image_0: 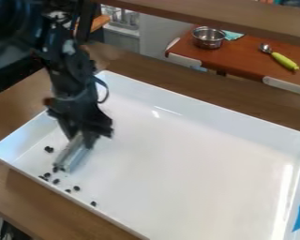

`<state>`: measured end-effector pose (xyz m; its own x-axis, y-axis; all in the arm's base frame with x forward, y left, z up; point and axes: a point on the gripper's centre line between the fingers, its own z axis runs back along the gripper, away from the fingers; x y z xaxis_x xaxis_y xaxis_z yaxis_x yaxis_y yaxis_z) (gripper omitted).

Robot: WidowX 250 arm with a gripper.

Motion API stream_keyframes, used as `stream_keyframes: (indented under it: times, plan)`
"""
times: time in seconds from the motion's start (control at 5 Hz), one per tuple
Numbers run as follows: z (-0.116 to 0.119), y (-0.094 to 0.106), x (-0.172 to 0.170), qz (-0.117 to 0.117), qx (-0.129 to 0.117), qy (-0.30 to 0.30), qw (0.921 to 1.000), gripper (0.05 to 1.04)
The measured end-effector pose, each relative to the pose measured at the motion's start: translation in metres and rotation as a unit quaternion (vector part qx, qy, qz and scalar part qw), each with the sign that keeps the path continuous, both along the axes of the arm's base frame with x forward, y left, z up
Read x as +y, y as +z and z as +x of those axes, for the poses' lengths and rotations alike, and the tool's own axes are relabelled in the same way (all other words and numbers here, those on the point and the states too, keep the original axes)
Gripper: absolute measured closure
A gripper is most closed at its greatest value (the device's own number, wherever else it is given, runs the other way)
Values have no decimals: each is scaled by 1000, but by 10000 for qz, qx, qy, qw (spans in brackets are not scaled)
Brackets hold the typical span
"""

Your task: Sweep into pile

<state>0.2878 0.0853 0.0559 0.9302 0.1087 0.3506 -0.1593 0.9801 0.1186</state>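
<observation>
Sweep part-way: dark bits near one wall, no single pile

The gripper (pixel 85 135) is closed around a pale, narrow sweeper (pixel 73 155), which slants down toward the tray floor, its lower end right beside a couple of the dark pieces (pixel 77 188). These lie at the left of the white tray (pixel 177 164), mostly in a loose line near its lower-left wall. A few sit close together by the sweeper's end; one clump lies apart, up and to the left, and others trail off toward the bottom. I judge the job partly done: the bits share one region, but the trailing ones and the outlying clump need bringing in. The black arm (pixel 68 70) comes in from the upper left, with the gripper pointing down over the tray's left part.
</observation>
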Motion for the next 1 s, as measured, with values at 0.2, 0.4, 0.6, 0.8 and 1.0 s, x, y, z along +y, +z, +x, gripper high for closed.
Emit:
stream_keyframes:
  times: [0.2, 0.4, 0.6, 0.8, 1.0]
  plan:
    - [2, 3, 16, 192, -149, -61, 9997, 709]
    - [-2, 29, -8, -583, -148, -86, 9981, 709]
    - [7, 58, -50, -1296, -124, -49, 9915, 709]
    - [21, 70, -95, -1493, -136, 28, 9887, 709]
    - [24, 41, -139, -1321, 242, -80, 9909, 709]
